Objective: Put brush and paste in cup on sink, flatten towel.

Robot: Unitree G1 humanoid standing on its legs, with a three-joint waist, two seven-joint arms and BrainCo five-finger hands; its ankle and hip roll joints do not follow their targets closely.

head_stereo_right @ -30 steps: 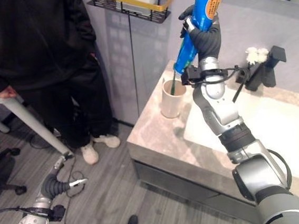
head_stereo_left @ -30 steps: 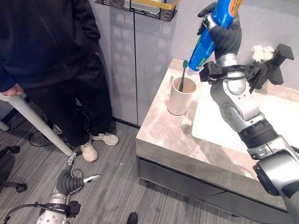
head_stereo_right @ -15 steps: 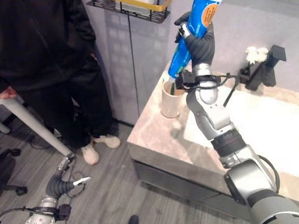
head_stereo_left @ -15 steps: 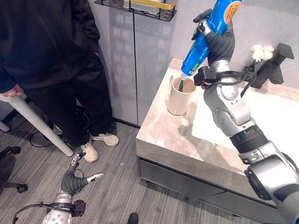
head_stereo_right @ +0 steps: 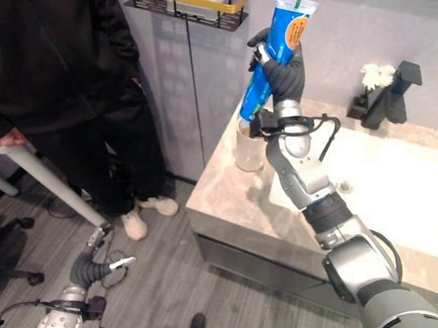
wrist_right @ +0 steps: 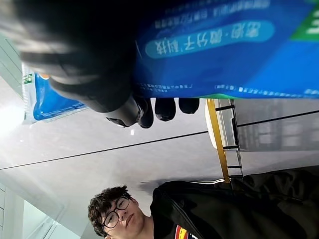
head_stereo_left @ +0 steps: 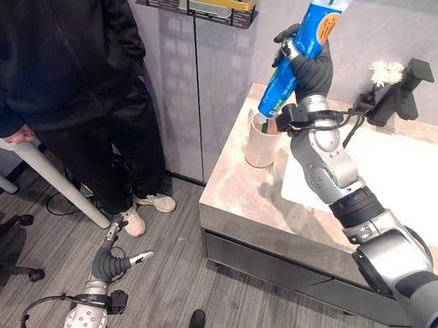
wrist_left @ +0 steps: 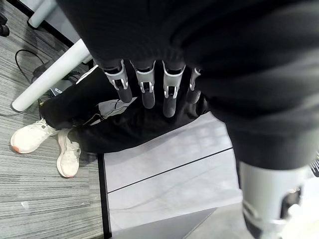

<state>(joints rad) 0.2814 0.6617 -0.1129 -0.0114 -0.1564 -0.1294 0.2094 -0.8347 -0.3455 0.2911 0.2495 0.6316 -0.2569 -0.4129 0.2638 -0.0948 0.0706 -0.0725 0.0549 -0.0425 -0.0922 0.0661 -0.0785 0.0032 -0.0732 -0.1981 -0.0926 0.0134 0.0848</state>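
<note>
Low at the left, the left hand (head_stereo_left: 113, 259) hangs with relaxed fingers, empty. Right of it, the cup (head_stereo_left: 261, 145) stands on the sink counter (head_stereo_left: 237, 185). The right hand (head_stereo_left: 308, 68) grips the toothpaste tube (head_stereo_left: 299, 52) mid-body, tilted, its lower end at the cup's mouth. Probably light, soft and slippery; holding mid-body suits it.

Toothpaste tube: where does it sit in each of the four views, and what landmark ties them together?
Left eye view: toothpaste tube held tilted in the right hand, lower end at the cup.
Right eye view: tube upper centre, above the cup.
Right wrist view: blue tube across the hand's curled fingers.
Left wrist view: not in it.
Shared landmark: gold-railed wall shelf.
</note>
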